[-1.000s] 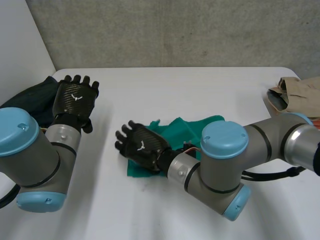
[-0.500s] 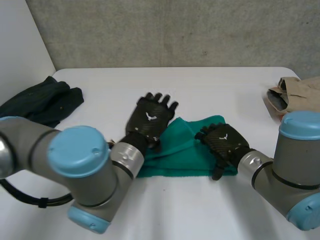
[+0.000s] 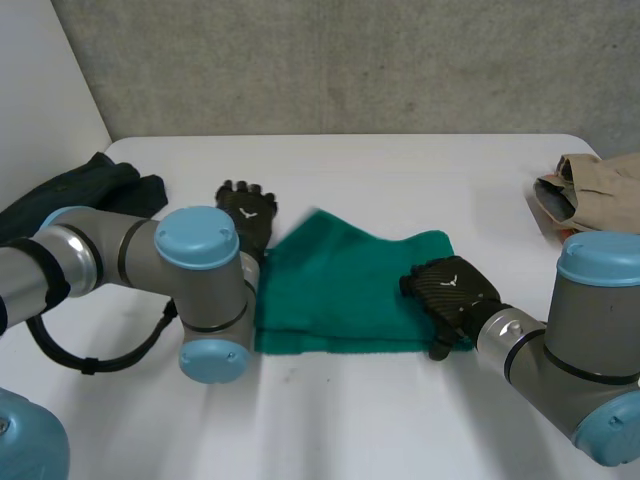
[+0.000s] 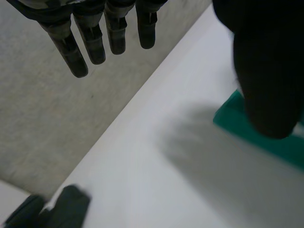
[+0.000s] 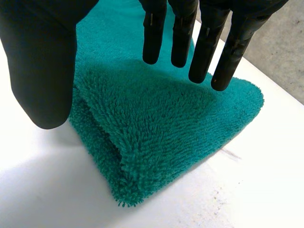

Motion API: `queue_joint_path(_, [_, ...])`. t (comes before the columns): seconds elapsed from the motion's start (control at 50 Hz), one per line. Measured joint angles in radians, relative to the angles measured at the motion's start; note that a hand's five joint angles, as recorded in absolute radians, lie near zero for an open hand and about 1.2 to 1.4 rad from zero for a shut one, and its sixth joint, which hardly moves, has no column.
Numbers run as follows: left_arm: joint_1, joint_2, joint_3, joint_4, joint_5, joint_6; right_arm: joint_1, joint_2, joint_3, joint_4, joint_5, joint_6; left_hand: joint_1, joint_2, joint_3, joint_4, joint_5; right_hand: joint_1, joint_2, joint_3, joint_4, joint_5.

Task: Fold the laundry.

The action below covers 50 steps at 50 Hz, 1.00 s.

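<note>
Green towel (image 3: pixel 340 290) lies folded, mid tabletop (image 3: pixel 400 165). Left hand (image 3: pixel 247 210) straight-fingered, empty, just off its far-left corner. Right hand (image 3: pixel 450 293) flat over the right edge, gripping nothing. Likely between folds; next needs an edge pinch, then fold across.

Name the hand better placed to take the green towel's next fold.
Right, probably. The right hand is over the green towel at its right edge, fingers straight above the pile. The left hand is open too, but beside the towel's far left corner, over the table.
</note>
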Motion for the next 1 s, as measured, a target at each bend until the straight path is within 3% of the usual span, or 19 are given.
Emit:
queue_joint_path(0.12, [-0.009,0.032,-0.049,0.006,-0.010,0.022,-0.001,0.000,0.001,-0.008,0.005,-0.003,-0.001,0.000,0.000,0.000,0.000,0.050,0.069,0.061,0.055,0.050])
queue_joint_path(0.36, [-0.084,0.144,-0.185,0.005,0.061,-0.074,-0.055,-0.002,0.034,-0.055,0.046,-0.073,-0.001,0.000,0.000,0.000,0.000,0.208,0.256,0.243,0.230,0.215])
queue_joint_path(0.42, [-0.087,0.150,-0.201,0.005,0.060,-0.077,-0.072,-0.002,0.039,-0.055,0.052,-0.096,-0.001,0.000,0.000,0.000,0.000,0.480,0.604,0.588,0.584,0.564])
queue_joint_path(0.46, [-0.087,0.159,-0.218,0.004,0.057,-0.077,-0.090,-0.002,0.042,-0.051,0.055,-0.115,-0.001,0.000,0.000,0.000,0.000,0.532,0.725,0.712,0.708,0.688])
queue_joint_path(0.62, [-0.079,0.212,-0.270,0.004,0.057,-0.076,-0.128,-0.024,0.050,-0.032,0.059,-0.190,-0.001,-0.002,0.000,0.000,0.000,0.532,0.728,0.722,0.723,0.701])
queue_joint_path(0.74, [-0.057,0.309,-0.337,0.005,0.059,-0.091,-0.122,-0.086,0.014,0.000,0.104,-0.407,-0.001,-0.005,0.000,0.000,0.000,0.543,0.728,0.722,0.723,0.701])
queue_joint_path(0.86, [-0.030,0.381,-0.385,0.006,0.060,-0.114,0.012,-0.096,-0.082,-0.003,0.111,-0.548,-0.001,-0.005,0.000,0.000,0.000,0.556,0.728,0.722,0.724,0.704])
queue_joint_path(0.92, [-0.019,0.412,-0.406,0.006,0.060,-0.130,0.164,-0.068,-0.144,-0.028,0.058,-0.572,-0.001,-0.006,0.000,0.000,0.000,0.556,0.728,0.722,0.724,0.714])
queue_joint_path(1.0, [-0.011,0.429,-0.418,0.006,0.059,-0.141,0.273,-0.026,-0.171,-0.057,-0.025,-0.568,-0.001,-0.007,0.000,0.000,0.000,0.556,0.728,0.722,0.724,0.714])
